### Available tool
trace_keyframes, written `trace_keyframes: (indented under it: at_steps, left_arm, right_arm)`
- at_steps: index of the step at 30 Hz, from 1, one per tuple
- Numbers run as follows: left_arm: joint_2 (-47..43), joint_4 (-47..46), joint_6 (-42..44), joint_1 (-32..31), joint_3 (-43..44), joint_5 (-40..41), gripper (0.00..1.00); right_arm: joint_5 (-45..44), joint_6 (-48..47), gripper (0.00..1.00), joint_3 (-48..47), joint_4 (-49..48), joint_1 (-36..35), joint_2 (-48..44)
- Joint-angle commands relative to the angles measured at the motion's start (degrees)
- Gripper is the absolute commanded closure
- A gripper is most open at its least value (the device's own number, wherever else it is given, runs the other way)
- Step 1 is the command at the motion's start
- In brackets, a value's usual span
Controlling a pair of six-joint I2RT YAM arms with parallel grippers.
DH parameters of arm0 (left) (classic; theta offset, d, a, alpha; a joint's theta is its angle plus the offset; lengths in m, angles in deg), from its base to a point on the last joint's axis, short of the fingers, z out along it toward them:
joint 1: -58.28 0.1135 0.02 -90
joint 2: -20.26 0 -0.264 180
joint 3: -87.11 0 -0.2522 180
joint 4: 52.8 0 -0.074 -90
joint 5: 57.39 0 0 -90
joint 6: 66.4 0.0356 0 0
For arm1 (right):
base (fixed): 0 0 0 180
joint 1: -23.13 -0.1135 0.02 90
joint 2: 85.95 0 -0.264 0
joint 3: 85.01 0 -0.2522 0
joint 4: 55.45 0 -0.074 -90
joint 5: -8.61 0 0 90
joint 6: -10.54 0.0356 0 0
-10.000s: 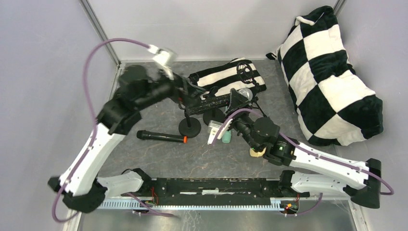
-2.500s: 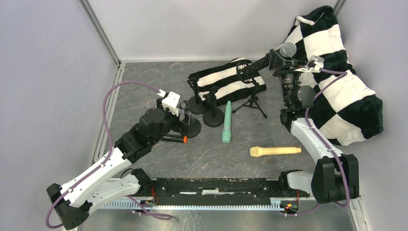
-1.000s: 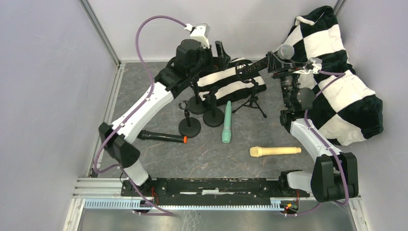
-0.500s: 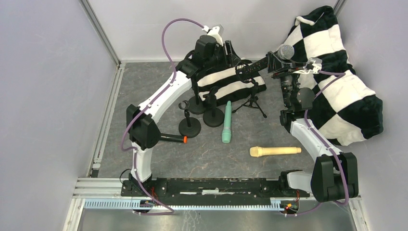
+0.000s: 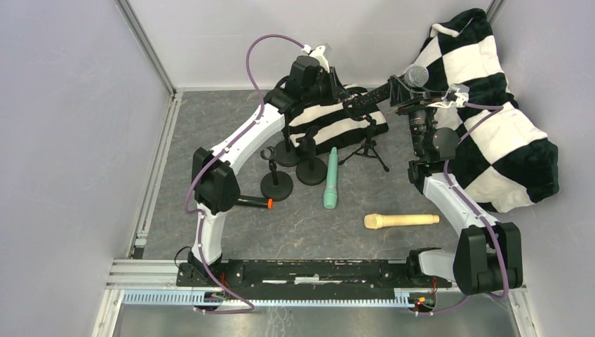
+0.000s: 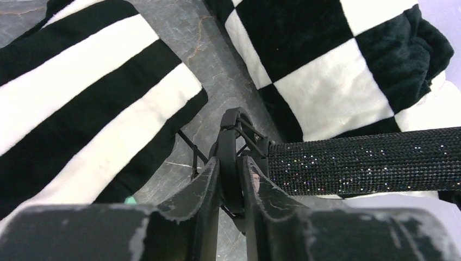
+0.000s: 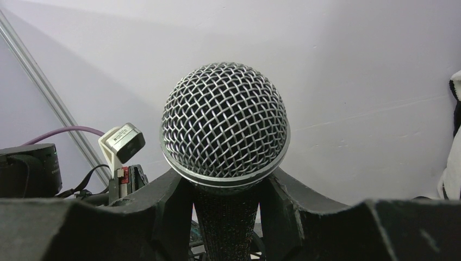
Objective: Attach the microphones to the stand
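Left wrist view: shows left gripper [image 6: 231,163] pinched on clip [image 6: 234,122] of stand [image 5: 370,149], likely to steady it. Clamps mic [image 6: 369,160] just below its head in right gripper [image 7: 225,206], level in the air, tail just beside clip, probably lined up for sliding in. Looks glittery black, with silver mesh ball.

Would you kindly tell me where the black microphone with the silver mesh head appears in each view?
Top external: silver-mesh microphone upper right of centre, slanting up rightward.
Left wrist: only its glittery handle, from the right edge to the stand clip.
Right wrist: its mesh head fills the centre.
Shared landmark: the checkered cushion, a sliver at the right wrist view's right edge.
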Motion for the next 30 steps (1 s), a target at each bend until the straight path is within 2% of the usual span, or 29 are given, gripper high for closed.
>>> trace_keyframes:
  at_steps: [1,8,30]
  left_arm:
    - [0.73,-1.95,-2.00,-0.05,1.73,-2.23,0.79]
    - [0.95,-2.59,-2.06,-0.19,1.69,-4.30,0.97]
    - [0.45,-2.54,-1.84,-0.84,2.20,-5.43,0.98]
  right_arm:
    - [1.36,-0.23,1.00,0.46,-0.28,-0.03,0.19]
    - [1.54,-0.11,1.00,0.45,-0.32,-0.04,0.50]
    - [2.34,-8.10,0.96,7.54,-9.03,-3.41,5.86]
